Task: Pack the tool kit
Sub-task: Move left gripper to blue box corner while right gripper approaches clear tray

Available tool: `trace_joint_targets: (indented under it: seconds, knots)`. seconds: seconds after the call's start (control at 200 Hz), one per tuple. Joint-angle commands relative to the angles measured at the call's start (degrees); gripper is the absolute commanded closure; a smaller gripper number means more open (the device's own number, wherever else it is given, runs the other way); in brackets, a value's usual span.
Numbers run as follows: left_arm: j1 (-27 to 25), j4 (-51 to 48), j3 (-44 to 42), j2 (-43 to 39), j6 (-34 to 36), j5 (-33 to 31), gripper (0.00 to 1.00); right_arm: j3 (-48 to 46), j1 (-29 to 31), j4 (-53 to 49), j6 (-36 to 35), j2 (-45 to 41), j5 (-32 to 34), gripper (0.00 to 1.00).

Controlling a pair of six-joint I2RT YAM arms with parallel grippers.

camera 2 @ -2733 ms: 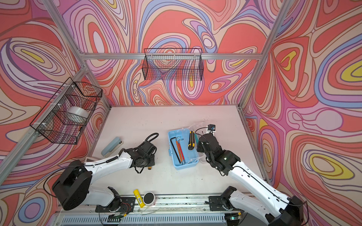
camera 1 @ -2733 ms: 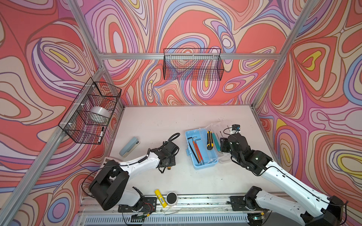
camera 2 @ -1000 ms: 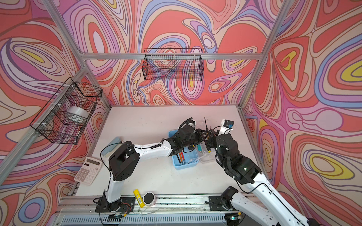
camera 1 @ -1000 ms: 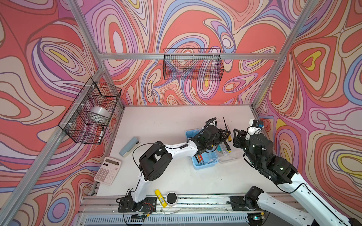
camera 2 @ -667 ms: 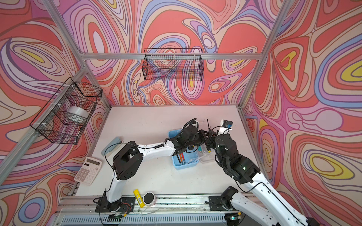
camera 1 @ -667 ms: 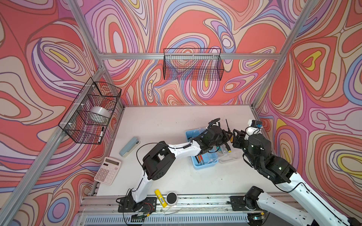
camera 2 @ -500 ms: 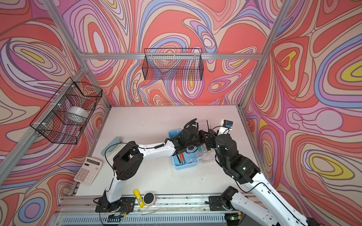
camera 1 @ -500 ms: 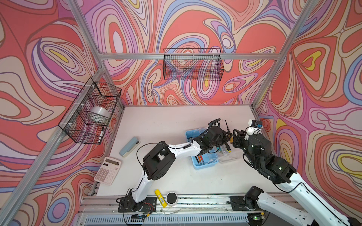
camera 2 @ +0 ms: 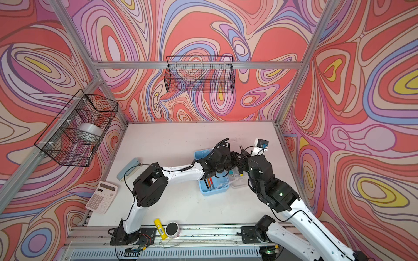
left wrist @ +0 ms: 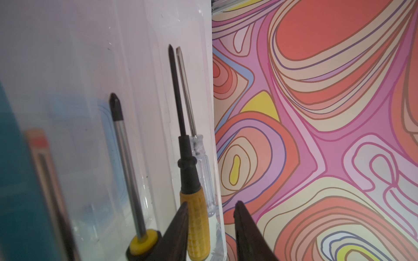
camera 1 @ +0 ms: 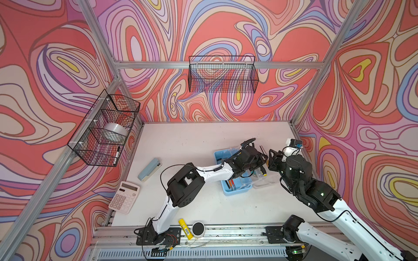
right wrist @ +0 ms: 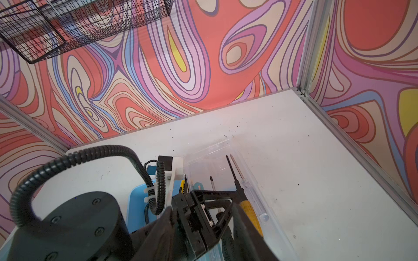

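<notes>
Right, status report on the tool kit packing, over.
Left gripper jaws partly open above yellow-handled screwdriver in clear lid. Right gripper jaws apart, nothing seen held. Light-blue case open, left arm over it.

Case (camera 1: 235,191) sits right of centre on the desk (camera 1: 192,140), lid (camera 1: 263,182) open flat on its right, screwdrivers (left wrist: 185,158) lying in the lid; stapler (camera 1: 149,169) and calculator (camera 1: 124,200) far left.

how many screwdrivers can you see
3, side by side in the clear lid: silver-shafted screwdriver, black-shafted screwdriver, clear-handled screwdriver nearest its edge. More may hide under the left arm.
</notes>
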Motion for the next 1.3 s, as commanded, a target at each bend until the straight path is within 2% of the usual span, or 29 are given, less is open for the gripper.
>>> trace_joint_targets:
  seconds: [0.0, 0.09, 0.225, 0.255, 0.3, 0.361, 0.416, 0.476, 0.661, 0.711, 0.801, 0.961, 1.077, 1.192, 1.292]
  knots:
    - [-0.5, -1.5, 1.0, 0.3, 0.1, -0.5, 0.63, -0.6, -0.3, 0.2, 0.3, 0.3, 0.4, 0.56]
    - [-0.2, -1.4, 0.4, -1.1, 2.7, -0.7, 0.63, -0.3, -0.3, 0.0, 0.2, 0.4, 0.2, 0.56]
    - [1.6, -7.5, -1.8, -7.9, 14.4, -3.5, 0.63, 1.9, -0.3, -2.2, -0.8, 1.2, 0.7, 0.54]
    - [2.0, -10.1, -3.4, -10.5, 17.4, -6.2, 0.61, 2.3, -0.3, -2.6, -1.1, 1.3, 0.8, 0.53]
    - [2.2, -13.8, -6.3, -14.6, 21.9, -12.5, 0.5, 2.8, -0.2, -2.9, -2.0, 1.5, 0.4, 0.48]
    - [2.3, -18.2, -9.7, -19.3, 27.5, -20.8, 0.42, 3.8, -0.2, -3.9, -2.6, 2.9, -0.2, 0.4]
    - [2.6, -22.0, -11.6, -22.6, 32.3, -26.1, 0.38, 4.9, -0.2, -5.0, -2.4, 4.8, -1.3, 0.38]
    - [3.7, -26.9, -12.1, -24.9, 36.4, -29.0, 0.35, 6.0, -0.3, -5.7, -2.1, 6.5, -2.7, 0.37]
    - [11.6, -43.6, -7.4, -24.2, 40.1, -22.8, 0.34, 8.3, -0.3, -6.0, -1.5, 13.9, -7.6, 0.36]
    - [12.9, -46.5, -6.6, -23.1, 39.8, -24.3, 0.34, 9.0, -0.2, -5.7, -1.4, 16.1, -8.3, 0.36]
    - [14.8, -45.5, -8.1, -22.1, 41.2, -24.4, 0.34, 10.9, -0.3, -5.1, -1.9, 19.8, -7.8, 0.36]
    - [18.3, -41.8, -9.8, -18.9, 41.4, -17.8, 0.35, 14.6, -0.5, -3.5, -4.2, 23.4, -5.0, 0.36]
    - [19.0, -39.5, -11.0, -17.2, 40.6, -16.1, 0.36, 16.1, -1.0, -2.2, -5.7, 25.4, -5.0, 0.37]
    - [19.4, -40.0, -10.3, -15.0, 39.2, -15.2, 0.4, 16.7, -1.6, -1.6, -5.9, 27.1, -5.9, 0.37]
    - [20.3, -39.7, -9.9, -13.0, 37.7, -13.0, 0.48, 16.6, -2.0, -0.7, -5.7, 28.0, -7.0, 0.38]
